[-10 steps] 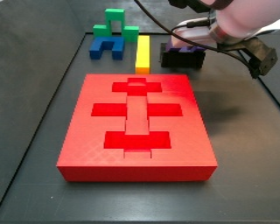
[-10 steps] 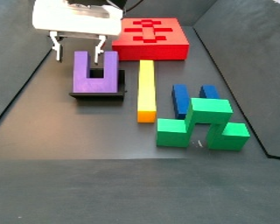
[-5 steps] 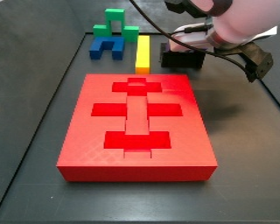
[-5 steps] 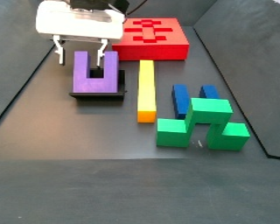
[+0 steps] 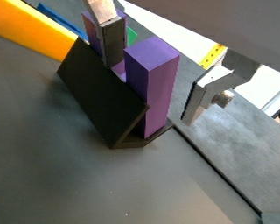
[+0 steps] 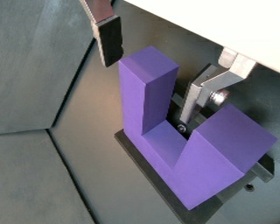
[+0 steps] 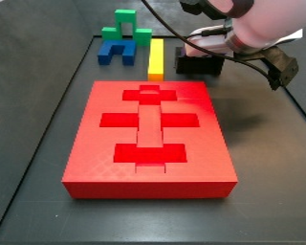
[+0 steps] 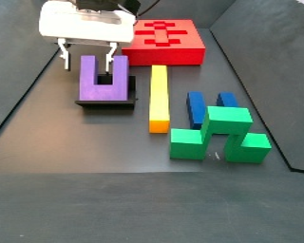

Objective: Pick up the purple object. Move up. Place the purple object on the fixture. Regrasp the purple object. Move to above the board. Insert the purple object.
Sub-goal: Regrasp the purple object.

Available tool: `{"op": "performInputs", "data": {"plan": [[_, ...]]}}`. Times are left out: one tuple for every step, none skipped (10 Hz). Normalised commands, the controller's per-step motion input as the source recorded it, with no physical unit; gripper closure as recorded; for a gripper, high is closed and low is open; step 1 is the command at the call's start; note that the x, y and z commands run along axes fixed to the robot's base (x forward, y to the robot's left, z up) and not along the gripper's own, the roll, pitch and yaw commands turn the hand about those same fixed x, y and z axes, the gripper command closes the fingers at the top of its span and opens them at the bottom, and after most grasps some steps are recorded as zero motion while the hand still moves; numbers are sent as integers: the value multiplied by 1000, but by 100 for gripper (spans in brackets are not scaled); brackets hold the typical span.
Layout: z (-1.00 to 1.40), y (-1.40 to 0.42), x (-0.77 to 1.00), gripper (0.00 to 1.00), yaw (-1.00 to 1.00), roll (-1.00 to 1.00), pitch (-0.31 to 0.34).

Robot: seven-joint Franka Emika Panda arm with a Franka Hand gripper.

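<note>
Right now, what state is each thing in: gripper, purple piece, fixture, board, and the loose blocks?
Gripper: open, fingers straddling one prong of the purple piece, not clamped.
Purple piece: seated on the fixture, prongs toward the gripper.
Fixture: on the floor, holding the purple piece.
Board: flat, cutouts empty.
Yellow bar: lying flat.
Blue block: on the floor.
Green blocks: on the floor.

Since a second ago the gripper [image 8: 87, 54] has moved down slightly, above the purple object [image 8: 103, 81].

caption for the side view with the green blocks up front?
Gripper open over the purple object resting on the fixture, one finger in its notch.
</note>
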Motion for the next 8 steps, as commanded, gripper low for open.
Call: {"op": "performInputs", "data": {"plan": [[40, 0, 214, 0, 0, 43, 111], [49, 0, 174, 0, 0, 11, 120], [34, 0, 140, 0, 0, 0, 77], [31, 0, 174, 0, 0, 0, 89], [63, 0, 189, 0, 0, 3, 111], [11, 0, 140, 0, 0, 49, 94], [0, 0, 77, 0, 0, 80, 83], [0, 0, 0, 0, 0, 74, 20]]}}
